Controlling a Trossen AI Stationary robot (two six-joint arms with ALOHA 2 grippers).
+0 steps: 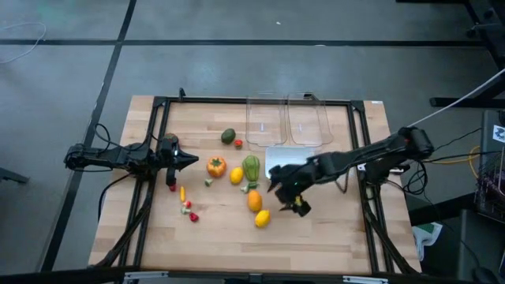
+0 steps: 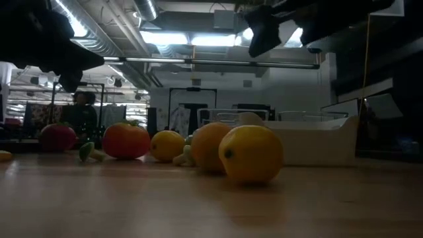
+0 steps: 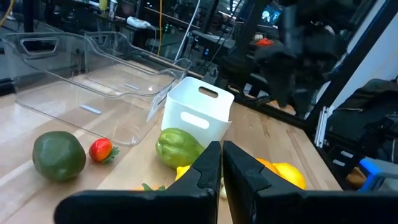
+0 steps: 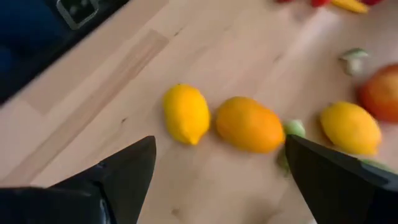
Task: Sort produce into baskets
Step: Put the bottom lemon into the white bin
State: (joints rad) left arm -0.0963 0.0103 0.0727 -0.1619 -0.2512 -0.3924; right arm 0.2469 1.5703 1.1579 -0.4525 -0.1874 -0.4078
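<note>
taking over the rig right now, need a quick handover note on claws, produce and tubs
Left claw: shut, empty, parked at the table's left side beside the tomato.
Right claw: wide open, empty, above the table next to the orange and the near lemon.
Produce: all loose on the table, including the avocado, green pepper, a second lemon and small bits on the left.
Tubs: two clear tubs at the far edge and the white tub in front of them appear empty.
Done: nothing sorted.
Left: all of it.

Nothing to read here, folks: no label, brand, number or sign shows legibly on the produce, the tubs, the counter, or anywhere in the room behind.
</note>
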